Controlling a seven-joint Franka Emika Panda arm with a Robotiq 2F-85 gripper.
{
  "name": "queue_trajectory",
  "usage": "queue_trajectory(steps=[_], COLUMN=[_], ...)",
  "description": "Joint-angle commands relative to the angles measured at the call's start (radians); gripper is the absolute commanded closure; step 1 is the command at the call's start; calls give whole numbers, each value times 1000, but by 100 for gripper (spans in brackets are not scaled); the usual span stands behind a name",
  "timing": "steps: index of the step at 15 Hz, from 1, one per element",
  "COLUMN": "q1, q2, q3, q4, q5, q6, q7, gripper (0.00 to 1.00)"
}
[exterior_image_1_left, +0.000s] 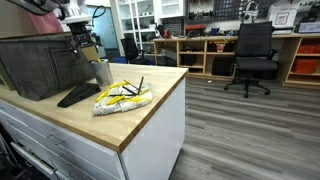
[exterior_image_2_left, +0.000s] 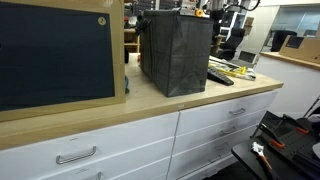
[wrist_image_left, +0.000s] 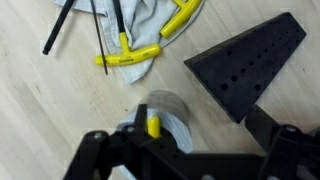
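My gripper (wrist_image_left: 182, 158) hangs over the wooden counter (wrist_image_left: 40, 110), jaws spread wide with nothing between them. Directly beneath me is a grey cup (wrist_image_left: 170, 112), with a yellow-tipped tool (wrist_image_left: 153, 125) standing in it. Just beside the cup is a black perforated wedge block (wrist_image_left: 245, 65). Beyond it, yellow-handled hex keys (wrist_image_left: 130, 57) lie on a pale cloth (wrist_image_left: 150, 25). In an exterior view, a grey fabric bin (exterior_image_1_left: 35, 65) stands near the cup, and an office chair (exterior_image_1_left: 252, 55) is well apart on the floor.
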Motion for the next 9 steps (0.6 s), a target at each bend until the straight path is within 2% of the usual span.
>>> queue_trajectory(steps=[1, 4, 9], q1=[-38, -70, -103], q2=[-187, -310, -414], q3=[-11, -29, -85], q4=[-242, -381, -486], q5=[-29, -44, 3], q6=[96, 166, 254], q7=[-63, -135, -300], gripper=[0, 0, 0])
